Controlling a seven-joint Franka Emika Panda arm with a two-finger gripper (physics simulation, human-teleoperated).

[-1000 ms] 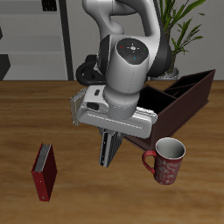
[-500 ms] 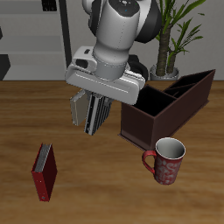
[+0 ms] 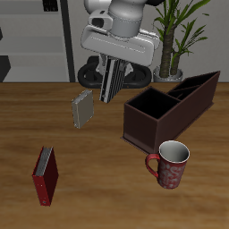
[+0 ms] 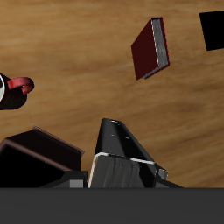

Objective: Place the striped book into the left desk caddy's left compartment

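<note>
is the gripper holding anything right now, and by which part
Yes: the gripper holds the striped book clamped by its upper end, so the book hangs below the fingers, lifted clear of the table.

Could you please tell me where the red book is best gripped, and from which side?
Grip the red book near its top edge, pinching across its thin thickness and coming from above. It stands upright on the table, so both flat covers are exposed and its top looks unobstructed.

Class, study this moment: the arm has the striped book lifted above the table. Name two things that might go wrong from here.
1. The gripper holds the striped book only by its upper end, so it may swing or slip.
2. The left desk caddy has inner dividers; the book could catch on one or land in the wrong compartment.
</note>
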